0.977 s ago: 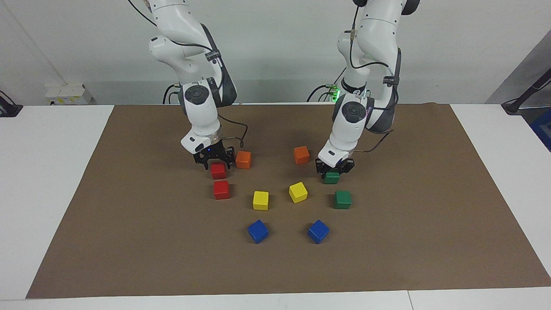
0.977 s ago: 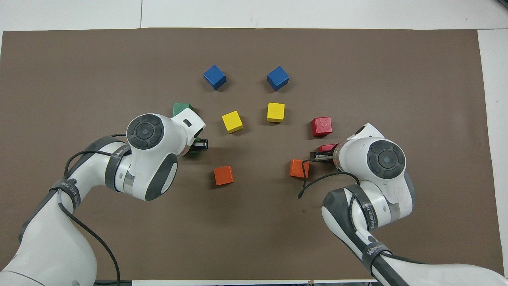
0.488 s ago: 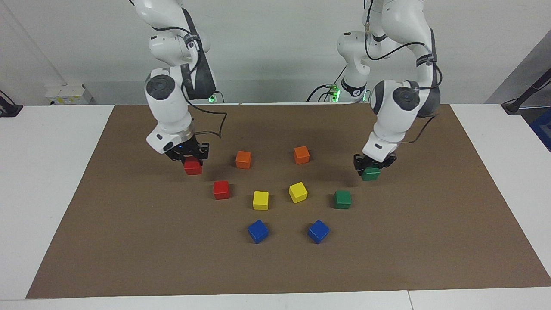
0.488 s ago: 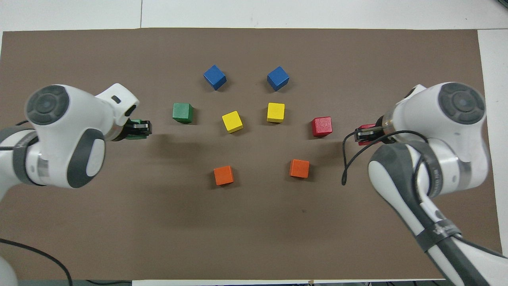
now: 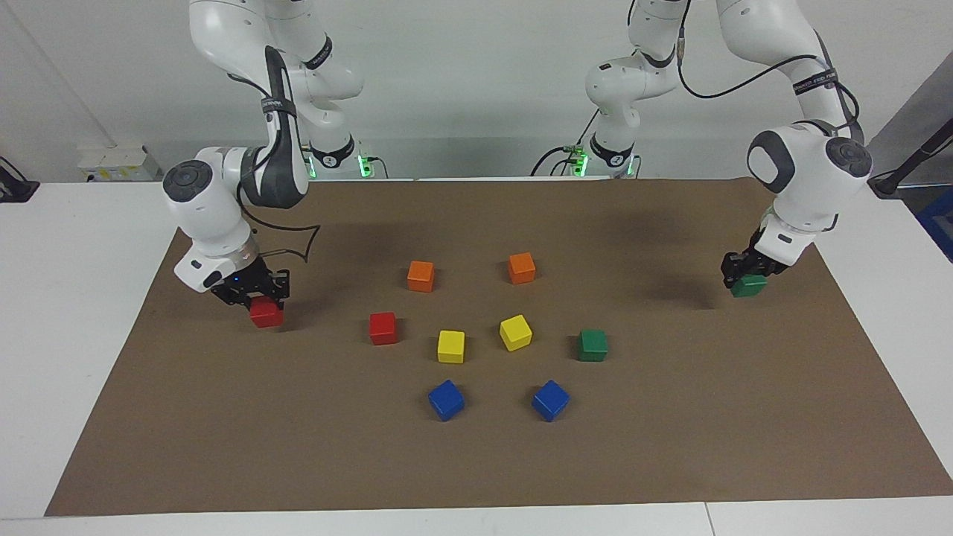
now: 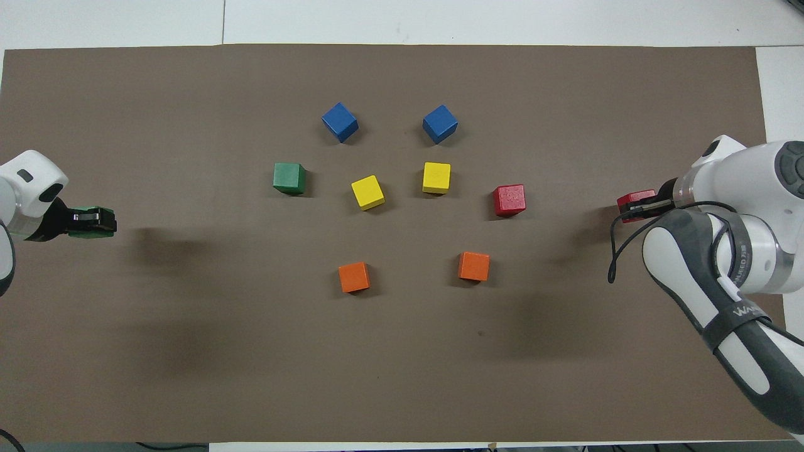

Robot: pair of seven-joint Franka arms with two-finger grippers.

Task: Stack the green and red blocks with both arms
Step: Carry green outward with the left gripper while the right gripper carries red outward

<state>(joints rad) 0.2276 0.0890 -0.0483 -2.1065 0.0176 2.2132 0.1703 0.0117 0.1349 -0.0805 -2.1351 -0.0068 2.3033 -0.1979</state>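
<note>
Facing view. Right gripper (image 5: 257,298) low over the brown mat (image 5: 476,461), toward the right arm's end of the table, fingers clamped on a held red block (image 5: 266,313). Block close above the mat or touching it; cannot tell which. Left gripper (image 5: 747,274) over the mat's edge at the left arm's end, closed around a held green block (image 5: 748,286), clear of the surface with its shadow cast on the mat beside it. Loose red block (image 5: 383,328) flat on the mat, between the right gripper and the yellow cubes (image 5: 450,346). Loose green block (image 5: 593,345) flat on the mat, beside the other yellow cube, toward the left arm's end. Two orange cubes (image 5: 421,275) nearer the robots than the yellow pair; two blue cubes (image 5: 446,400) farther from the robots than all the rest.

Overhead view. Left gripper (image 6: 88,221) entering at the frame edge, pinching the held green block (image 6: 94,223), well apart from the loose green block (image 6: 289,178). Right gripper (image 6: 641,206) gripping the held red block (image 6: 635,201), part of it hidden by the fingers; loose red block (image 6: 509,199) between that gripper and the yellow cubes (image 6: 367,191). Orange cubes (image 6: 353,277) and blue cubes (image 6: 340,122) flank the yellow row, orange toward the robots, blue away. No block resting on another.
</note>
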